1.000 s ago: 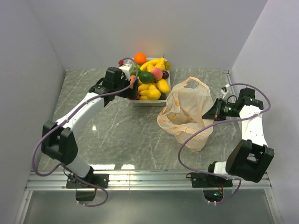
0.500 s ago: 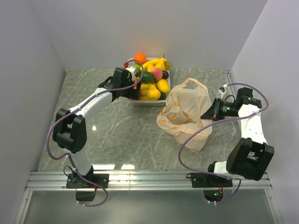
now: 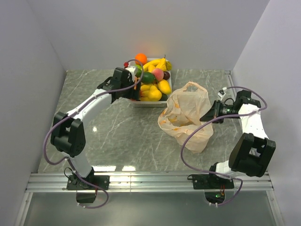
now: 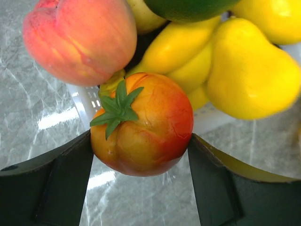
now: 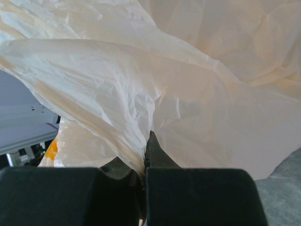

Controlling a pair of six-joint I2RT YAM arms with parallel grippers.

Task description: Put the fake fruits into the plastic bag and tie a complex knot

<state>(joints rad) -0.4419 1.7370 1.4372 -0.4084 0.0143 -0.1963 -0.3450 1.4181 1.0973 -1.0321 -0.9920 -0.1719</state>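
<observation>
The fake fruits [image 3: 153, 77] are piled in a white tray [image 3: 146, 103] at the back middle of the table. My left gripper [image 3: 132, 90] is at the tray's left edge. In the left wrist view it [image 4: 141, 148] is shut on a red-yellow apple-like fruit [image 4: 146, 125] with a green leaf, one finger touching each side, just off the tray wall [image 4: 88, 100]. A peach [image 4: 80, 37] and yellow fruits [image 4: 249, 70] lie behind it. The peach-coloured plastic bag [image 3: 186, 113] lies crumpled to the right of the tray. My right gripper [image 3: 208, 115] is shut on its right side, with the film [image 5: 211, 108] pinched between the jaws [image 5: 146, 157]. No knot shows.
Grey marbled tabletop [image 3: 117, 132] between white walls. An orange [image 3: 140, 58] and bananas [image 3: 157, 63] top the pile at the back. A metal rail [image 3: 150, 181] runs along the near edge by the arm bases. Purple cables loop off both arms.
My left arm swung right and its gripper settled at the tray's left edge. My right gripper shifted slightly left with the bag, whose top sagged a little.
</observation>
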